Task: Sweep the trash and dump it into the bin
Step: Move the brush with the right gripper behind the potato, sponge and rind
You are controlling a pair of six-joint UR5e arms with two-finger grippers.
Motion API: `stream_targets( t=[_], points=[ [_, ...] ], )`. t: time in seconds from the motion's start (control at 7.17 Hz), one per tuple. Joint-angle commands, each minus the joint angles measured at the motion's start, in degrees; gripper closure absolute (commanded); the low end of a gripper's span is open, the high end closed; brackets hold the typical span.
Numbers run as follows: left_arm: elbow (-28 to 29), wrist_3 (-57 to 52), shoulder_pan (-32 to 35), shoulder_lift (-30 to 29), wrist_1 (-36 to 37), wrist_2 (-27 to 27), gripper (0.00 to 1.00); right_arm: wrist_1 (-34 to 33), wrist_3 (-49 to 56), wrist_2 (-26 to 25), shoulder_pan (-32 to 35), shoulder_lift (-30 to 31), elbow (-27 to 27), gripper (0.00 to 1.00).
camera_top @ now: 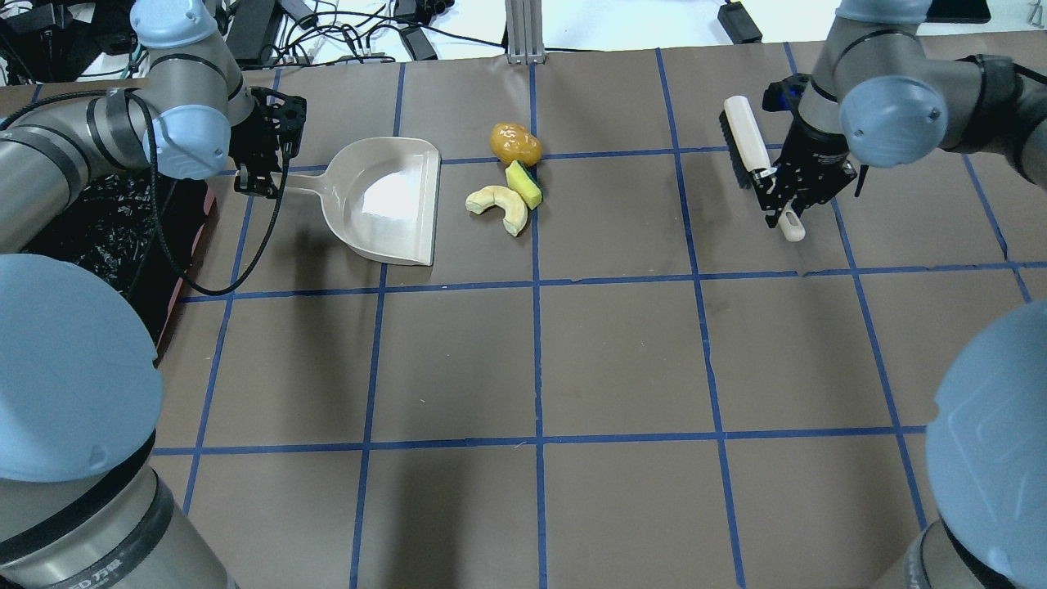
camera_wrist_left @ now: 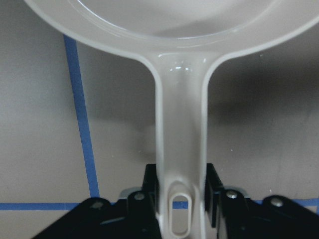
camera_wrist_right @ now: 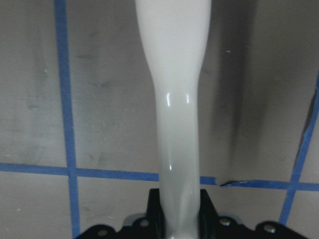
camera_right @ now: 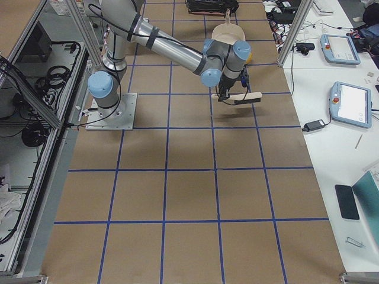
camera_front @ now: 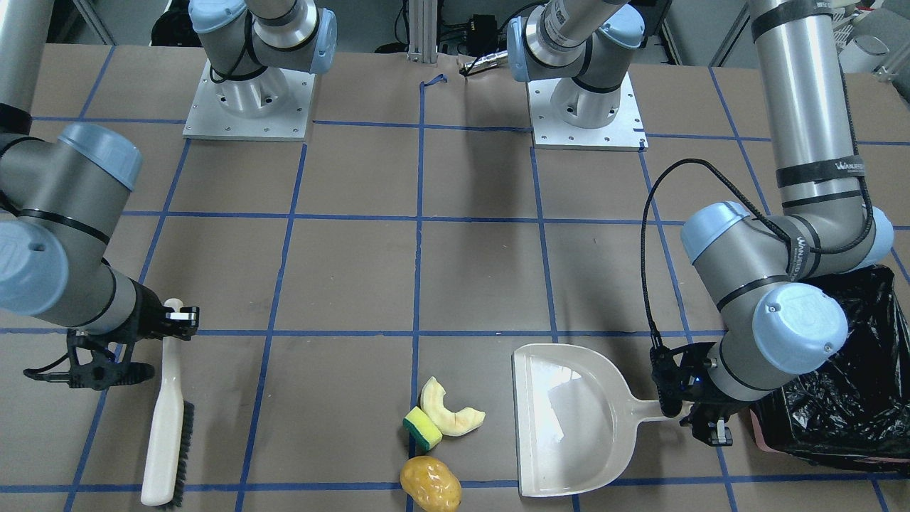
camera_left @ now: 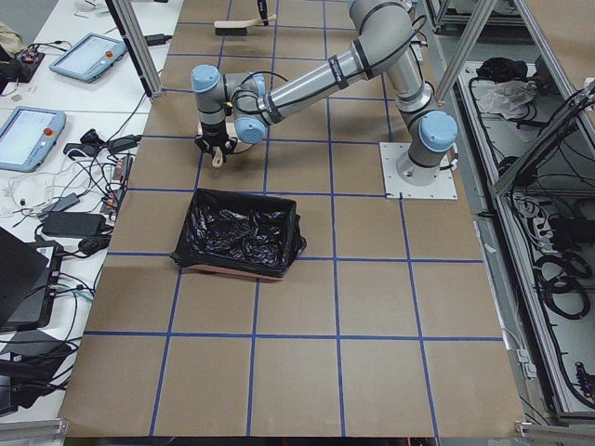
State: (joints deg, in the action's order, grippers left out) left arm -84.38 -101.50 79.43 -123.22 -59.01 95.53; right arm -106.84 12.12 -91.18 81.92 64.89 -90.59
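The trash lies together on the brown table: a pale yellow rind slice [camera_top: 497, 206] [camera_front: 451, 414], a yellow-and-green sponge block [camera_top: 523, 184] [camera_front: 422, 428] and a golden-brown potato [camera_top: 515, 144] [camera_front: 431, 483]. My left gripper [camera_top: 262, 172] [camera_front: 682, 409] [camera_wrist_left: 180, 196] is shut on the handle of the beige dustpan [camera_top: 384, 200] [camera_front: 576, 427], whose open mouth faces the trash. My right gripper [camera_top: 781, 200] [camera_front: 174, 316] [camera_wrist_right: 179, 211] is shut on the handle of the beige brush [camera_top: 746, 139] [camera_front: 165, 434], well away from the trash on the other side. The bin [camera_top: 106, 237] [camera_front: 846, 412] [camera_left: 240, 234], lined with black plastic, stands beside my left gripper.
Blue tape lines grid the table. The two arm bases [camera_front: 249, 107] [camera_front: 586, 114] sit on plates at the robot's edge. My left arm's elbow [camera_front: 782, 284] is clear of the bin. A black cable [camera_top: 245, 245] loops from the left wrist.
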Motion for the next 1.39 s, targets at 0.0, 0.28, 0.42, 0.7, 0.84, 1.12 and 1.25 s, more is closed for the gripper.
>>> stream_targets(
  t=[0.0,0.28,0.42,0.7,0.84,1.12,1.25],
  points=[
    [0.4,1.0,0.8,-0.3,-0.1,1.1,1.00,1.4,-7.9,1.5,6.6,-4.3,5.7,1.00],
    [0.9,2.8,1.0,-0.4,-0.7,1.3,1.00,2.9,-9.4,1.4,10.7,-7.0,9.9,1.00],
    [0.9,3.1,1.0,-0.4,-0.7,1.9,1.00,2.9,-11.7,1.5,12.7,-8.0,10.9,1.00],
    [0.8,3.6,1.0,-0.4,-0.7,1.9,1.00,3.0,-16.0,3.2,16.1,-9.3,12.4,1.00],
    [0.8,3.7,1.0,-0.4,-0.8,1.9,1.00,2.9,-16.5,3.6,16.7,-9.9,12.6,1.00],
    [0.8,3.7,1.0,-0.4,-0.9,1.9,1.00,2.9,-18.4,3.6,19.4,-11.1,14.0,1.00],
    [0.8,3.7,1.2,-0.5,-0.9,1.9,1.00,2.9,-20.2,3.8,20.2,-11.6,14.6,1.00]
  ],
)
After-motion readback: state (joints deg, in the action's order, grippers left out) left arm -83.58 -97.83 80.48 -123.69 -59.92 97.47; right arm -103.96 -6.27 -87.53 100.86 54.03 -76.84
